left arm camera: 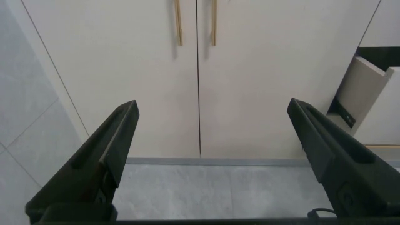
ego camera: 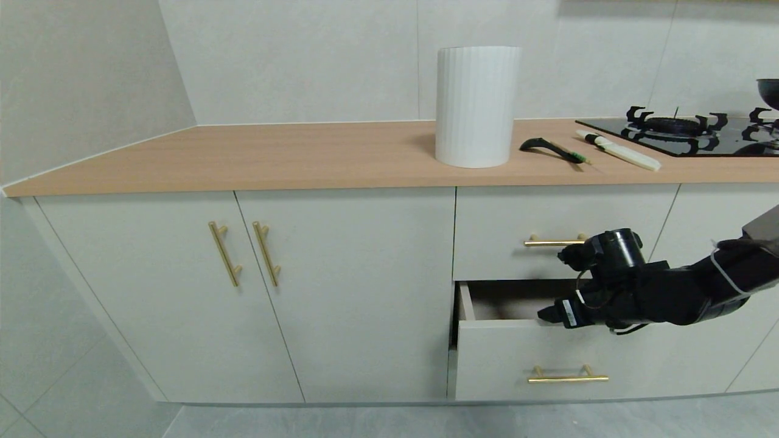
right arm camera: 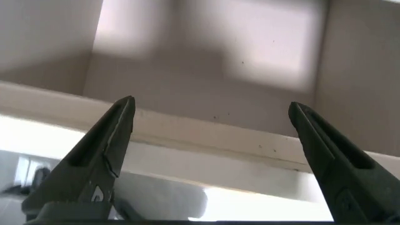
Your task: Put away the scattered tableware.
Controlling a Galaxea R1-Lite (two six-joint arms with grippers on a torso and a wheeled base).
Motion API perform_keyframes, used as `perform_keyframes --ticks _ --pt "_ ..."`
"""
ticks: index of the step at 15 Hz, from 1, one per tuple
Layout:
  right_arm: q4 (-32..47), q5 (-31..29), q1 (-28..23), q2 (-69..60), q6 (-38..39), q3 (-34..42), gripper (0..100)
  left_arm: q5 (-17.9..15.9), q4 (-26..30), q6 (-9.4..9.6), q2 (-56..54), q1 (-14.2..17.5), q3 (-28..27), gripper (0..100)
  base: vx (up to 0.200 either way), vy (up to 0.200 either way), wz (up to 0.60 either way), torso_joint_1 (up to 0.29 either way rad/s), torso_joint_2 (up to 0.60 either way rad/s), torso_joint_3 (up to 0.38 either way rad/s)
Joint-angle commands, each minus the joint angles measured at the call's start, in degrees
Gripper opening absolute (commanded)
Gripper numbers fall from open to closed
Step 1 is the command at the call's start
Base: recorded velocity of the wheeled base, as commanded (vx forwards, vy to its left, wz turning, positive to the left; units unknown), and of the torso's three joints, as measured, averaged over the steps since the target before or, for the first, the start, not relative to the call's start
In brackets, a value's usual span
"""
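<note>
Two pieces of tableware lie on the worktop [ego camera: 274, 155], just to the right of the white ribbed canister [ego camera: 476, 106]: a black-handled utensil [ego camera: 551, 148] nearest it, and a pale knife [ego camera: 618, 149] a little beyond, close to the hob [ego camera: 681, 131].

Below and to the right of the canister, the lower drawer [ego camera: 487, 325] stands partly pulled out. The right claw [ego camera: 548, 314] sits at its mouth, spread wide with nothing in it. From here I can't make out what lies inside the drawer. The left claw [left arm camera: 212, 106] hangs low, down and to the left of the canister, facing the cupboard doors [left arm camera: 200, 81]; it is also wide open and empty.

My guess is that the drawer is being readied to take the utensils. The gap looks narrow for a long knife, so I'd draw the drawer further out first. The claw should then back straight out, minding the brass handle [ego camera: 554, 242] of the drawer above. On the worktop, both pieces lie flat. A pinch from above across each handle seems safest, taking the piece by the canister first.
</note>
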Motion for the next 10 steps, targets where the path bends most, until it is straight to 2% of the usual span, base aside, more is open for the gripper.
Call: perform_keyframes --ticks 1,10 --pt "1.9 0.7 0.1 -1.7 -0.8 0.2 100 0.0 0.0 -0.01 0.0 0.0 0.0 100 0.0 0.0 0.0 0.0 0.0 0.0" --pt "18.5 2.5 0.6 -6.6 -7.9 0.3 100 0.0 0.0 -0.01 0.1 0.0 0.0 100 0.0 0.0 0.0 0.0 0.0 0.0"
